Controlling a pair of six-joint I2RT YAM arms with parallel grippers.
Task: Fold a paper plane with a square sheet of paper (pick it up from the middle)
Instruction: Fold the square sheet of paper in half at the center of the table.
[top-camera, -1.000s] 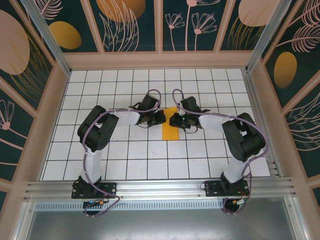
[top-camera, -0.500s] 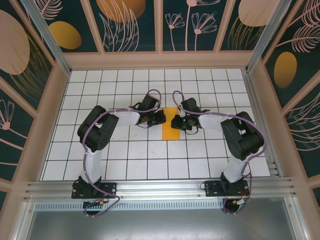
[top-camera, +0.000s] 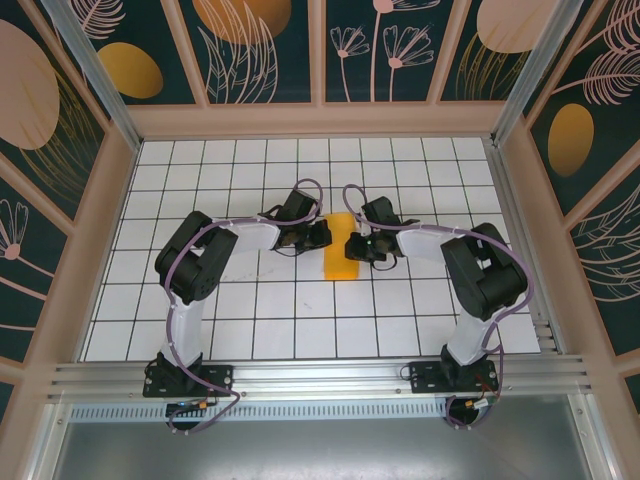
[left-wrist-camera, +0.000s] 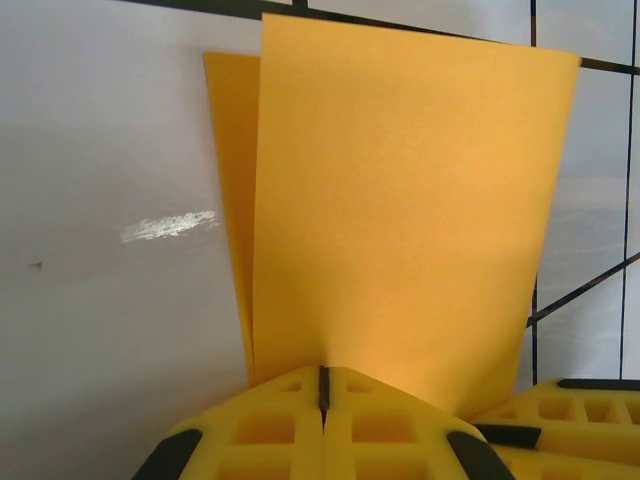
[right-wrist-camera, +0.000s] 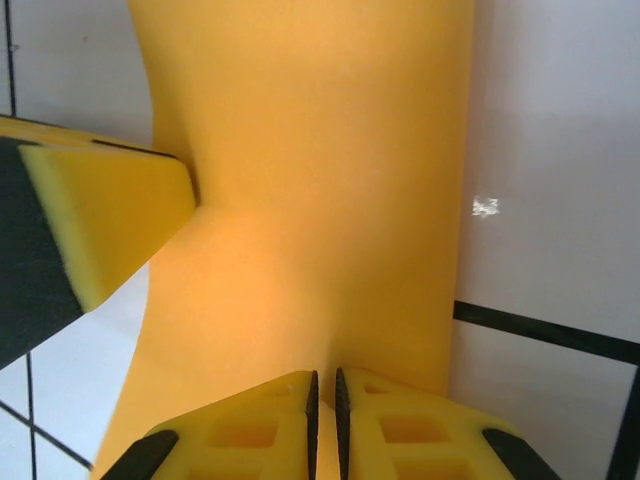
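Observation:
The square sheet of paper (top-camera: 338, 258) is an orange-yellow strip folded double, lying mid-table between the two grippers. In the left wrist view the sheet of paper (left-wrist-camera: 400, 200) shows two layers, the upper one raised off the white tiles. My left gripper (left-wrist-camera: 323, 385) is shut on its near edge, jaws pressed together. From the other side, my right gripper (right-wrist-camera: 325, 390) pinches the sheet of paper (right-wrist-camera: 320, 200) with only a thin slit between its jaws. From above, the left gripper (top-camera: 327, 237) and right gripper (top-camera: 350, 244) face each other across the strip.
The table (top-camera: 250, 320) is white with a black grid and has pink wooden walls (top-camera: 100, 230) on three sides. An aluminium rail (top-camera: 320, 378) runs along the near edge by the arm bases. One yellow finger (right-wrist-camera: 100, 215) of the left gripper reaches into the right wrist view.
My right gripper has narrowed onto the paper's right edge and shifted slightly right. The strip now bows upward between the grippers. The left arm has held still.

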